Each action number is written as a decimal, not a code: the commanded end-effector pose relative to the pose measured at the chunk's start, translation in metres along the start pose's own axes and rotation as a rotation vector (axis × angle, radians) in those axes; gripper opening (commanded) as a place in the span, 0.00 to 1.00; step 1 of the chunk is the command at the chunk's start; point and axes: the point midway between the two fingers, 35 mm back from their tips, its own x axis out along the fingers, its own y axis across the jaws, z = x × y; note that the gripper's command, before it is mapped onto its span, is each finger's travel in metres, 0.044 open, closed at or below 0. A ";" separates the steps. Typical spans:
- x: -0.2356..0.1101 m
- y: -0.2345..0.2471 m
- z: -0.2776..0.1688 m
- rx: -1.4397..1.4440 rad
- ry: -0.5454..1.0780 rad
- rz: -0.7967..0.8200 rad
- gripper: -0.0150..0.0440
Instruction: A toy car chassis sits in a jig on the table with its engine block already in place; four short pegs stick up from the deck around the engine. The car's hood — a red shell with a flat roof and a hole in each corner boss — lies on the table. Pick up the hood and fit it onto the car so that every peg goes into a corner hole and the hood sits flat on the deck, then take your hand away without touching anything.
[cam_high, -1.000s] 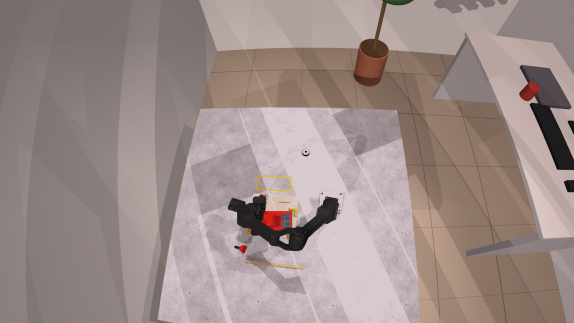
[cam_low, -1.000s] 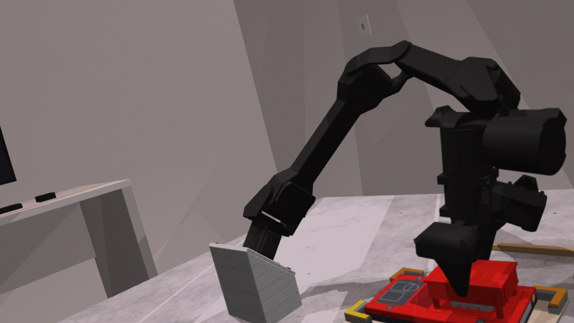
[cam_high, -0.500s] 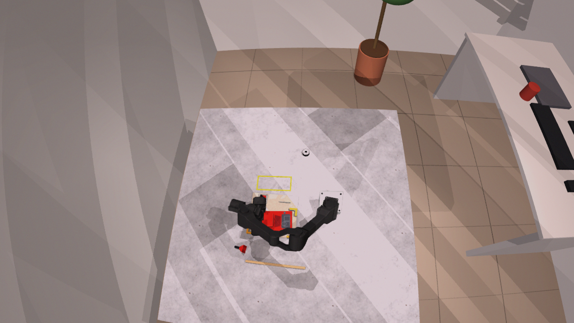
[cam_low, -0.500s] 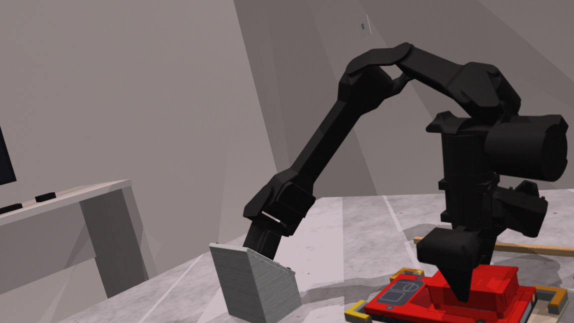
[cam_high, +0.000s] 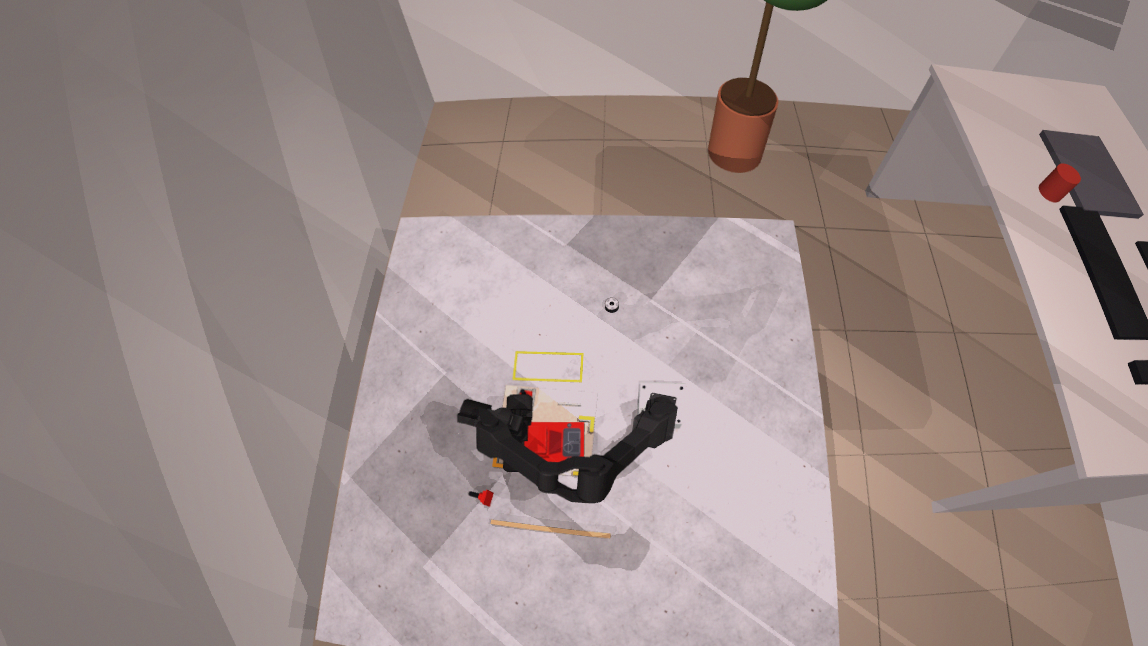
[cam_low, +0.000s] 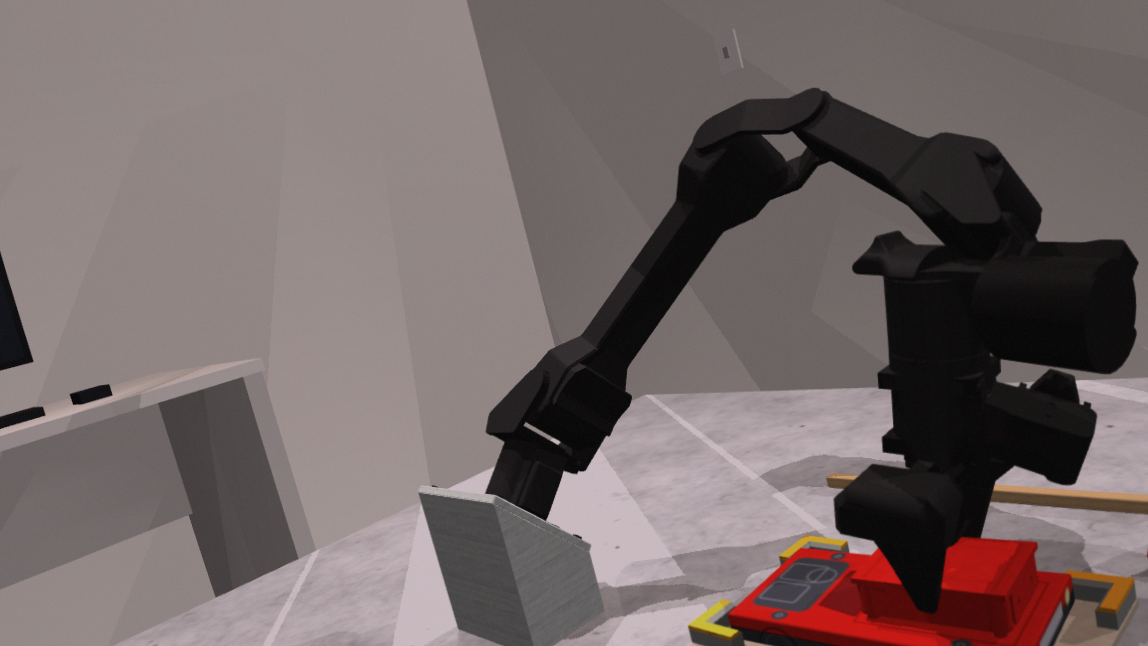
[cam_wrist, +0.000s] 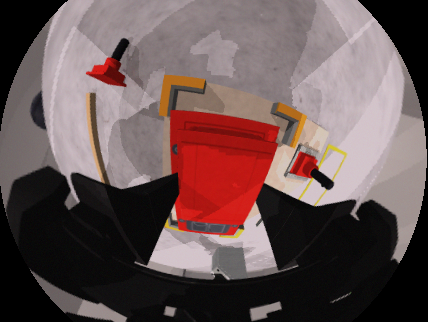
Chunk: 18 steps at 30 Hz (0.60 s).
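The red hood (cam_high: 541, 440) (cam_low: 991, 574) (cam_wrist: 222, 162) sits low over the red car chassis (cam_low: 790, 598) in the jig (cam_high: 553, 413) (cam_wrist: 226, 103). The jig has orange and yellow corner brackets (cam_low: 812, 546). My gripper (cam_high: 529, 433) (cam_low: 951, 582) (cam_wrist: 219, 181) points straight down and is shut on the hood, one finger on each long side. The hood's edges run in line with the car body. The pegs, the corner holes and the engine are hidden under the hood and my fingers. The chassis front with its grey markings sticks out beyond the hood.
A small red tool (cam_high: 484, 498) (cam_wrist: 107, 69) and a thin wooden stick (cam_high: 549, 528) (cam_low: 1043, 496) lie beside the jig. Another red piece with a black handle (cam_wrist: 307, 168) lies on its other side. A yellow outline (cam_high: 548, 353) and a small washer (cam_high: 612, 304) lie farther back. The arm's grey base block (cam_low: 505, 562) stands nearby.
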 end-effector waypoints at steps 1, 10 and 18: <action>0.002 0.000 0.000 0.004 -0.001 0.005 0.25; 0.002 0.000 0.000 -0.001 0.001 0.000 0.34; 0.002 0.000 0.000 -0.001 0.001 0.000 0.70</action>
